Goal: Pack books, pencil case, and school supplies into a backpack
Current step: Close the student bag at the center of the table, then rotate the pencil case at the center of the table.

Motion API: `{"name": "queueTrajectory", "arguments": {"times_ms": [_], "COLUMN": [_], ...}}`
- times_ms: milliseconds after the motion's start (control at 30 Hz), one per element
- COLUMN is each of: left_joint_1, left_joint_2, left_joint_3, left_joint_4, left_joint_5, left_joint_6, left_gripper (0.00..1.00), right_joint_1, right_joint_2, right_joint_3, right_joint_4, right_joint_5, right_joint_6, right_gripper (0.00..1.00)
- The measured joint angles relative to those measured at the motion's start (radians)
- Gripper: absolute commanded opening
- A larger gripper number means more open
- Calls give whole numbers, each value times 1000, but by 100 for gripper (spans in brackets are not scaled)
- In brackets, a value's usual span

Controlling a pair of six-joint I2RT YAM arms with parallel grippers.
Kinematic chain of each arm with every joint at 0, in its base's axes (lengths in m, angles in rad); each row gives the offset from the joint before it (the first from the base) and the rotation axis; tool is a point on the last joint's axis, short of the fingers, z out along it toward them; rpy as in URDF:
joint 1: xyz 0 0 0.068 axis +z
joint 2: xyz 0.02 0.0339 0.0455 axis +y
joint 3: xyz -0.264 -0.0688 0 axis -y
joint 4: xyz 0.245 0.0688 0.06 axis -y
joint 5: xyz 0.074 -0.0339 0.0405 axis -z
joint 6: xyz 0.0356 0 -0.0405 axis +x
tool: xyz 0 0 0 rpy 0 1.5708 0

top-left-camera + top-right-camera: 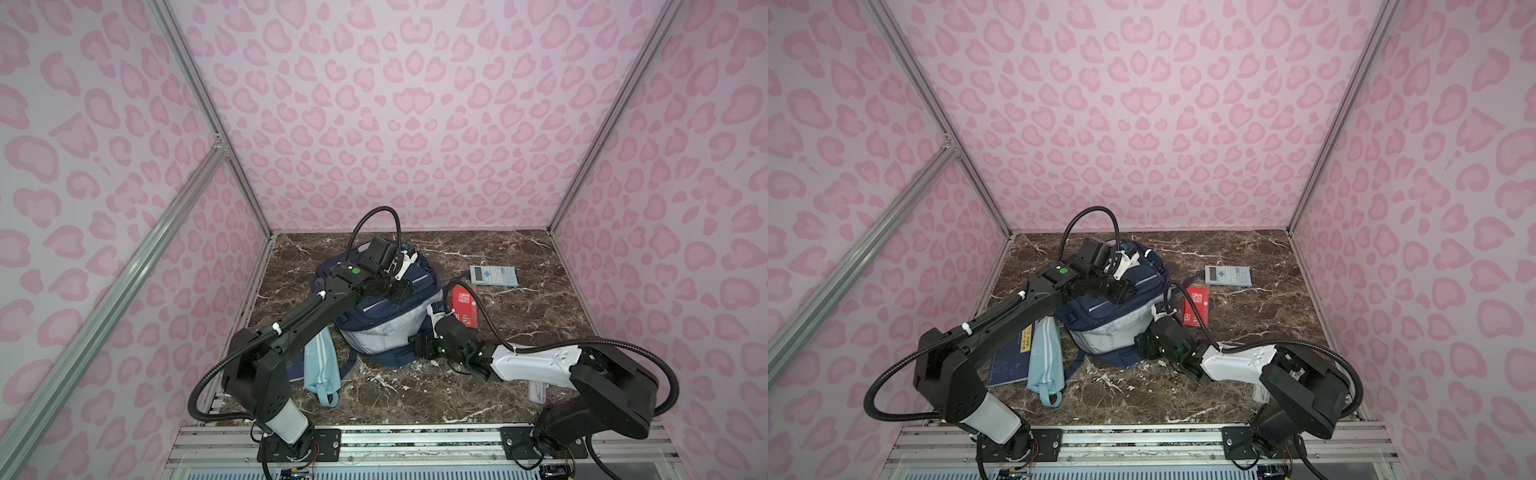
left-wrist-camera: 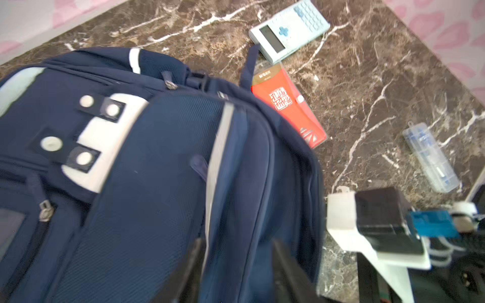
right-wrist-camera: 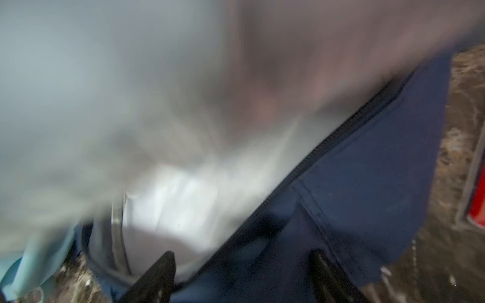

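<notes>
Seeing our left gripper (image 2: 236,251) and right gripper (image 3: 241,265) spread (nothing held), we fear the mouth of the backpack (image 1: 382,307) sagging shut while the pencil case (image 1: 322,365) lies at its seven o'clock.

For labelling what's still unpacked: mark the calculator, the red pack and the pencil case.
calculator (image 1: 500,275), in a top view, on its keypad.
red pack (image 2: 291,115), left wrist view, on its red face.
pencil case (image 1: 1044,357), in a top view, on its striped middle.
</notes>
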Motion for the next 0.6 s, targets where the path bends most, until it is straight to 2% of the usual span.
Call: {"name": "queueTrajectory", "arguments": {"times_ms": [100,200,267,367,467,600], "left_joint_1": [5,24,74,250,442,631], "left_joint_2": [-118,-235,-321,-444,-544,-610], "left_joint_3": [-31,-79,-138,-259,-370,-465], "left_joint_4": [19,23,14,0,-41,-52], "left_joint_5": [-63,-153,-206,-220,-237,-215], "left_joint_6": [-104,-206,-280,-381,-463,-515], "left_gripper": [96,96,89,82,81,81], "right_joint_1": [26,101,176,227,240,258], "right_joint_2": [-58,-75,-68,-32,28,114], "right_joint_3": [-23,41,114,186,243,356], "right_joint_4": [-54,-164,-215,-222,-230,-225], "right_joint_5": [70,151,192,190,162,63], "right_joint_6": [37,25,-7,-41,-64,-114], "right_gripper": [97,98,98,97,97,97]}}
